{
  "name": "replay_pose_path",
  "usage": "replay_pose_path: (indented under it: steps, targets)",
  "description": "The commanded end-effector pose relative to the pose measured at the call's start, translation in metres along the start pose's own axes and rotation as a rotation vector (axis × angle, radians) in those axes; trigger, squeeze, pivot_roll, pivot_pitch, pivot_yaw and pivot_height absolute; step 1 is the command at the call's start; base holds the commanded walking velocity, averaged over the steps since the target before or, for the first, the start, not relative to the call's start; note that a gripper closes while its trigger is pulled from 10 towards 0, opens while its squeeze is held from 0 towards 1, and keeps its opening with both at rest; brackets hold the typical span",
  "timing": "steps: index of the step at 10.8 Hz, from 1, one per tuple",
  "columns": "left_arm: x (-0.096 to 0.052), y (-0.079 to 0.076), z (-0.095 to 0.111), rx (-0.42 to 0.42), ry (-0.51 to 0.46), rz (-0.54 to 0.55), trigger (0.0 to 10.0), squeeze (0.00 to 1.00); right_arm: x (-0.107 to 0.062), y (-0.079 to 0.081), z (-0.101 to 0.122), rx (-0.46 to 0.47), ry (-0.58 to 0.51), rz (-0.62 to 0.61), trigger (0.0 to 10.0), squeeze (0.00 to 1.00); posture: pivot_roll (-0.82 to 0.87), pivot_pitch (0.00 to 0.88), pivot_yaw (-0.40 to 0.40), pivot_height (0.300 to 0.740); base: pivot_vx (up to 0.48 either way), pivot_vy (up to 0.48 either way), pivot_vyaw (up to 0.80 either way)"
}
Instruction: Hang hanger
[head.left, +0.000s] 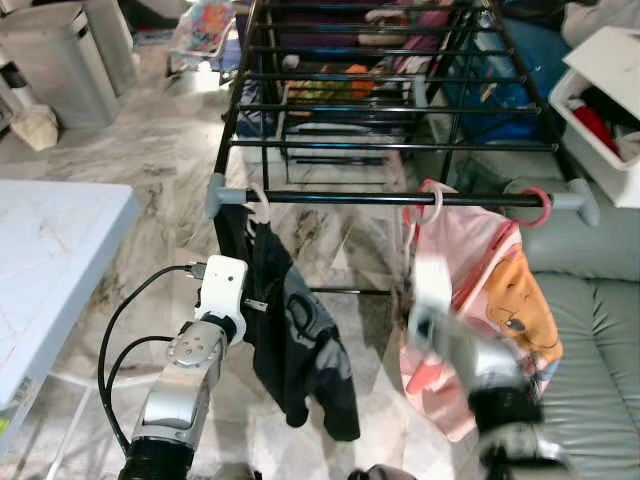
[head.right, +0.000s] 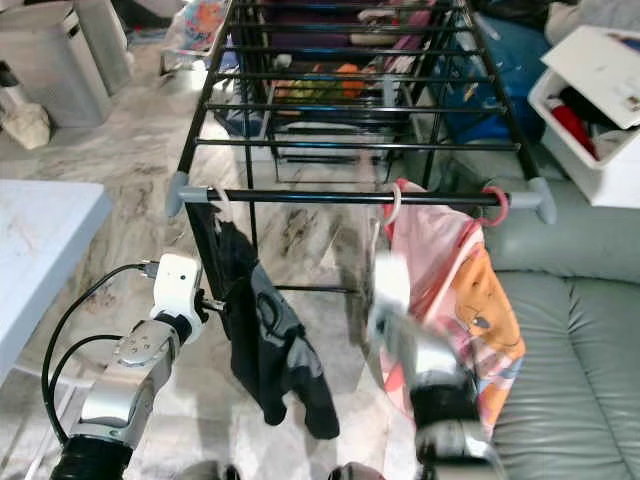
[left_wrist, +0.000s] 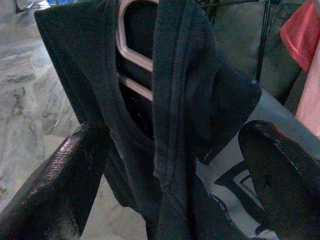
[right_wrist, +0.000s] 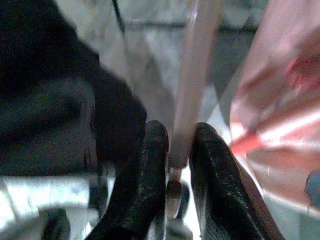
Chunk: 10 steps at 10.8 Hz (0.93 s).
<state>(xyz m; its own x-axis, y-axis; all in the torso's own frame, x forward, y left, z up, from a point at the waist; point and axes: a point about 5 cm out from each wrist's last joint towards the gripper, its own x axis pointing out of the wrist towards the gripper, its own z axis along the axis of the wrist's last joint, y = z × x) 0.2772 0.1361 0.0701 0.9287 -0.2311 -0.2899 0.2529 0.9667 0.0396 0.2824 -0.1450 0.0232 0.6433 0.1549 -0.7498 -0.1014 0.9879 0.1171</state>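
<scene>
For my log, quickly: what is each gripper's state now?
Left gripper: open around the dark shirt.
Right gripper: shut on the pink hanger.

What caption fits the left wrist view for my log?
Left gripper fingers open around the dark shirt on its pale hanger.

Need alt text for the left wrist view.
A dark navy T-shirt on a pale plastic hanger hangs between the open left gripper's two glossy black fingers, with marbled floor behind and a pink garment nearby.
</scene>
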Motion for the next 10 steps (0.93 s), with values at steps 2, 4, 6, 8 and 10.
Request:
replay_pose_path:
  steps: [2, 4, 6, 8, 10]
  targets:
    - [0.001, -0.001, -0.001, 0.003, 0.011, -0.008, 10.0, 0.0, -0.008, -0.006, 0.014, -0.09, -0.133, -0.041, 10.0, 1.0, -0.04, 0.035, -0.002, 0.74, 0.0, 0.0, 0.0]
    - [0.0, -0.001, -0.002, 0.005, 0.013, -0.007, 10.0, 0.0, -0.015, -0.006, 0.007, -0.113, -0.177, -0.039, 10.0, 1.0, -0.04, 0.035, -0.001, 0.74, 0.0, 0.0, 0.0]
    - [-0.001, -0.001, -0.003, 0.006, 0.016, -0.009, 10.0, 0.0, -0.022, -0.006, 0.005, -0.142, -0.225, -0.035, 10.0, 1.0, -0.04, 0.034, 0.001, 0.74, 0.0, 0.0, 0.0]
    - [-0.001, -0.001, -0.005, 0.011, 0.023, -0.015, 10.0, 0.0, -0.037, -0.015, 0.001, -0.26, -0.325, -0.058, 10.0, 1.0, -0.05, 0.032, 0.005, 0.74, 0.0, 0.0, 0.0]
    - [-0.006, 0.001, -0.005, 0.006, 0.015, 0.005, 10.0, 0.0, -0.053, -0.021, 0.0, -0.335, -0.43, -0.084, 10.0, 1.0, -0.06, 0.03, 0.015, 0.74, 0.0, 0.0, 0.0]
